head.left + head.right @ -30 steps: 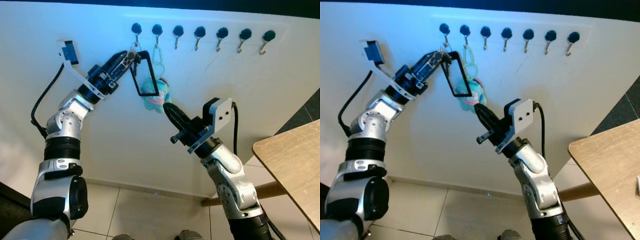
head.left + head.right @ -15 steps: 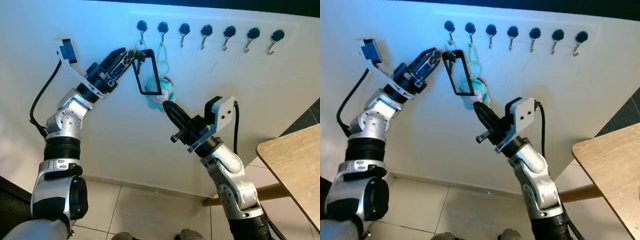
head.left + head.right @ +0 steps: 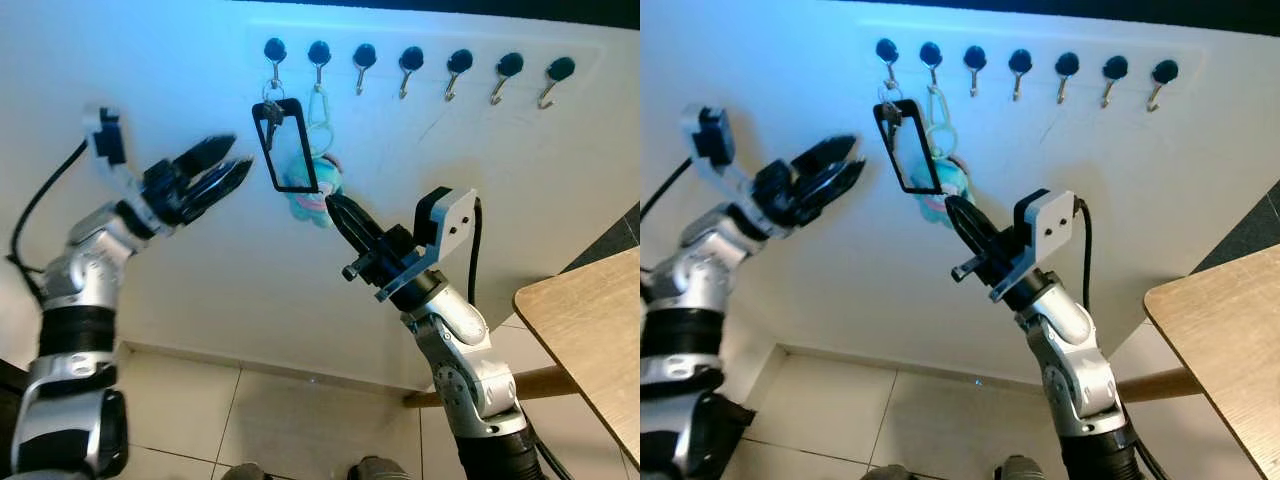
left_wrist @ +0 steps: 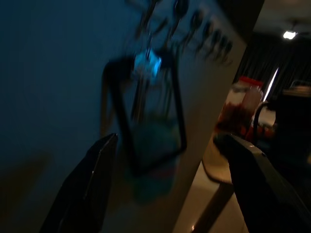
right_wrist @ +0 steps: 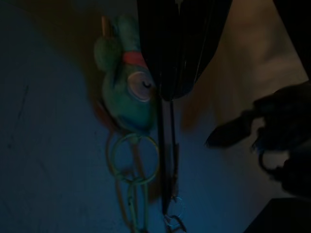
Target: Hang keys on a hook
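Note:
A bunch of keys [image 3: 271, 97] with a black rectangular tag [image 3: 287, 146] hangs from the first hook [image 3: 274, 52] at the left end of the wall rack. My left gripper [image 3: 238, 152] is open a short way left of the tag and touches nothing. In the left wrist view its fingers [image 4: 87, 184] stand wide apart, with the tag [image 4: 150, 114] ahead. My right gripper [image 3: 333, 203] is shut and points up at a teal plush keyring [image 3: 316, 192], which hangs from the second hook [image 3: 319, 54]. The plush [image 5: 127, 92] sits just beyond its fingers [image 5: 180, 48].
Several bare hooks [image 3: 459, 64] run along the rack to the right. The corner of a wooden table [image 3: 590, 330] juts in at the lower right. Tiled floor [image 3: 270, 420] lies below the white wall.
My left gripper has let go of the keys, opened, and drawn back to the left. The keys now hang free on the first hook. The right arm has barely moved.

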Robot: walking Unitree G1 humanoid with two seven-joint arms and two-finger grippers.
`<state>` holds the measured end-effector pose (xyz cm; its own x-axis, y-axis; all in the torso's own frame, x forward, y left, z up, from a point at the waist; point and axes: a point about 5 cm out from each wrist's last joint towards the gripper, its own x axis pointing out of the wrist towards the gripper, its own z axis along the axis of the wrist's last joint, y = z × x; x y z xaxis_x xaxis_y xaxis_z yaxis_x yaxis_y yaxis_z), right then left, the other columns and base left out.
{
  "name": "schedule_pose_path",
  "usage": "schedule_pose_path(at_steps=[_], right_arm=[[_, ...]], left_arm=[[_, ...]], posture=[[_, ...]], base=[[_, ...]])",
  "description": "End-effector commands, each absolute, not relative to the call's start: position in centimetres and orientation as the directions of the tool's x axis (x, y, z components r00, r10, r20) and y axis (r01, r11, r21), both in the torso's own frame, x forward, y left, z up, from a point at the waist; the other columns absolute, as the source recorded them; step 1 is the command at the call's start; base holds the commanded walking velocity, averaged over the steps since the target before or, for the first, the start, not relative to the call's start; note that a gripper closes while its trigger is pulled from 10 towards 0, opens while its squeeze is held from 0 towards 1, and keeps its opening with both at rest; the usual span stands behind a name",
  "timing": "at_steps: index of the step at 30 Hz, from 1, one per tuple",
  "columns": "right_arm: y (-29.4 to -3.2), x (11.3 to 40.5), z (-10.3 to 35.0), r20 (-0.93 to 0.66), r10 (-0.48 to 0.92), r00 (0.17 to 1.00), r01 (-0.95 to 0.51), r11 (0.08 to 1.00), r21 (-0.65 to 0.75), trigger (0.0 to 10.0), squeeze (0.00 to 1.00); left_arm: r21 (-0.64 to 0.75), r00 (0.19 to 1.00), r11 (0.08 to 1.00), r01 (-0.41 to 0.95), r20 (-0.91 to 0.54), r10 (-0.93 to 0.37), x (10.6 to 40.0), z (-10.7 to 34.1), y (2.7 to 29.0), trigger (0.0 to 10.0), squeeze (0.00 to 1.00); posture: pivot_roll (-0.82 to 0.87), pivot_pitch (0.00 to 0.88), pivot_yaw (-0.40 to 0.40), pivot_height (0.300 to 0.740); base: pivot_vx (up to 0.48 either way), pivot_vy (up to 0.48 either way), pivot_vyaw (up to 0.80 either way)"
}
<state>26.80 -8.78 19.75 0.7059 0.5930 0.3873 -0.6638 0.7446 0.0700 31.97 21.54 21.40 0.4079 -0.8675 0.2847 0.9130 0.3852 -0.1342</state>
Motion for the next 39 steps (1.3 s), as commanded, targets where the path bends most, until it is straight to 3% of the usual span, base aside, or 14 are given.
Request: schedule_pose_path(at_steps=[1, 4, 5, 7, 8, 10, 11, 14, 17, 18, 22, 27, 33, 39], right_arm=[[-8.8, 26.5, 19.6, 0.389, 0.597, 0.702, -0.67, 0.738, 0.078, 10.0, 0.0], [-8.8, 26.3, 18.8, 0.361, 0.608, 0.707, -0.675, 0.733, 0.086, 10.0, 0.0], [-8.8, 26.3, 18.8, 0.361, 0.608, 0.707, -0.675, 0.733, 0.086, 10.0, 0.0], [-9.0, 26.1, 15.6, 0.224, 0.632, 0.742, -0.667, 0.73, 0.149, 10.0, 0.0], [-9.0, 26.1, 15.6, 0.224, 0.632, 0.742, -0.667, 0.73, 0.149, 10.0, 0.0], [-9.2, 25.8, 11.7, 0.016, 0.641, 0.768, -0.628, 0.747, 0.22, 10.0, 0.0], [-9.2, 25.8, 11.7, 0.016, 0.641, 0.768, -0.628, 0.747, 0.22, 10.0, 0.0], [-9.7, 25.1, 7.2, -0.241, 0.62, 0.747, -0.579, 0.784, 0.223, 10.0, 0.0], [-11.9, 23.5, 0.8, -0.466, 0.482, 0.742, -0.409, 0.876, 0.255, 10.0, 0.0], [-11.9, 23.5, 0.8, -0.466, 0.482, 0.742, -0.409, 0.876, 0.255, 10.0, 0.0], [-16.0, 21.3, -4.2, -0.623, 0.199, 0.756, -0.082, 0.974, 0.211, 10.0, 0.0], [-18.2, 20.2, -5.6, -0.677, 0.045, 0.734, 0.039, 0.993, 0.108, 10.0, 0.0], [-20.7, 18.9, -6.8, -0.731, -0.132, 0.67, 0.094, 0.991, -0.093, 10.0, 0.0], [-20.4, 20.1, -6.4, -0.672, -0.107, 0.733, 0.081, 0.994, -0.071, 10.0, 0.0]], left_arm=[[-0.154, 0.392, 0.372, 0.915, 0.135, -0.91, 31.3, 19.8, 22.1, 10.0, 0.0], [-0.256, 0.351, 0.379, 0.889, -0.151, -0.924, 29.7, 15.6, 23.1, 10.0, 0.0], [-0.256, 0.351, 0.379, 0.889, -0.151, -0.924, 29.7, 15.6, 23.1, 10.0, 0.0], [-0.334, 0.337, 0.479, 0.812, -0.402, -0.852, 27.9, 10.4, 24.1, 10.0, 0.0], [-0.334, 0.337, 0.479, 0.812, -0.402, -0.852, 27.9, 10.4, 24.1, 10.0, 0.0], [-0.334, 0.356, 0.602, 0.725, -0.567, -0.743, 26.4, 6.2, 25.1, 10.0, 0.0], [-0.334, 0.356, 0.602, 0.725, -0.567, -0.743, 26.4, 6.2, 25.1, 10.0, 0.0], [-0.278, 0.488, 0.764, 0.582, -0.631, -0.602, 25.9, 3.1, 25.7, 10.0, 0.0], [-0.265, 0.692, 0.928, 0.261, -0.62, -0.371, 25.0, -0.3, 25.3, 10.0, 0.0], [-0.265, 0.692, 0.928, 0.261, -0.62, -0.371, 25.0, -0.3, 25.3, 10.0, 0.0], [-0.254, 0.761, 0.967, 0.015, -0.624, -0.176, 23.9, -2.7, 24.2, 10.0, 0.0], [-0.216, 0.756, 0.963, -0.158, -0.654, -0.023, 23.3, -3.6, 24.5, 10.0, 0.0], [-0.167, 0.761, 0.978, -0.128, -0.649, -0.011, 24.1, -3.8, 22.6, 10.0, 0.0], [-0.118, 0.721, 0.978, 0.171, -0.662, -0.206, 23.3, -4.9, 18.6, 10.0, 0.0]], posture=[[0.03, 0.073, 0.01, 0.74], [0.04, 0.064, 0.008, 0.74], [0.04, 0.064, 0.008, 0.74], [0.04, 0.054, 0.009, 0.74], [0.04, 0.054, 0.009, 0.74], [0.04, 0.054, 0.009, 0.74], [0.04, 0.054, 0.009, 0.74], [0.04, 0.046, 0.011, 0.74], [0.03, 0.037, 0.005, 0.74], [0.03, 0.037, 0.005, 0.74], [0.03, 0.033, -0.001, 0.74], [0.02, 0.021, 0.005, 0.74], [0.02, 0.024, 0.0, 0.74], [0.03, 0.016, -0.022, 0.74]], base=[[0.0, 0.0, 0.0], [0.0, 0.0, 0.0], [0.0, 0.0, 0.0], [0.0, 0.0, 0.0], [0.0, 0.0, 0.0], [0.0, 0.0, 0.0], [0.0, 0.0, 0.0], [0.0, 0.0, 0.0], [0.0, 0.0, 0.0], [0.0, 0.0, 0.0], [0.0, 0.0, 0.0], [0.0, 0.0, 0.0], [0.0, 0.0, 0.0], [0.0, 0.0, 0.0]])
